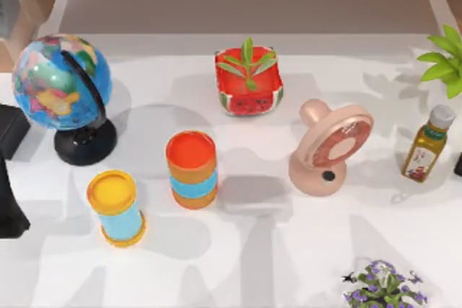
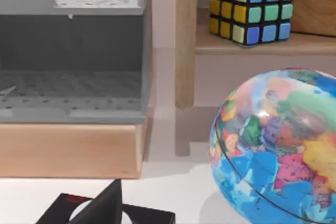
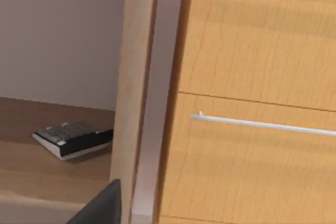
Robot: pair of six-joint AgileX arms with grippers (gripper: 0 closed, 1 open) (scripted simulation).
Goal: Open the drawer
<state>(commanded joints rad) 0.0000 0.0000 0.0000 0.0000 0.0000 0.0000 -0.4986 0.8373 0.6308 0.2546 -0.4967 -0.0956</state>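
Observation:
The drawer [image 3: 252,171] is a light wooden front in the right wrist view, lying flush under another wooden panel. A thin silver bar handle [image 3: 262,124] runs across its upper part. My right gripper [image 3: 100,208] shows as a dark tip at the picture's edge, some way short of the handle and off to the side of it, in front of a wooden post. My left arm [image 1: 9,200] is parked at the table's left edge, beside the globe [image 1: 61,84]. Part of my left gripper [image 2: 105,208] shows dark at the edge of the left wrist view.
On the table stand the globe, two striped cylinders [image 1: 191,169] [image 1: 115,207], a watermelon planter [image 1: 249,84], a pink fan [image 1: 332,149], an oil bottle [image 1: 427,143] and plants [image 1: 382,286]. A Rubik's cube [image 2: 251,6] sits on a wooden shelf. A dark book [image 3: 73,139] lies beside the drawer unit.

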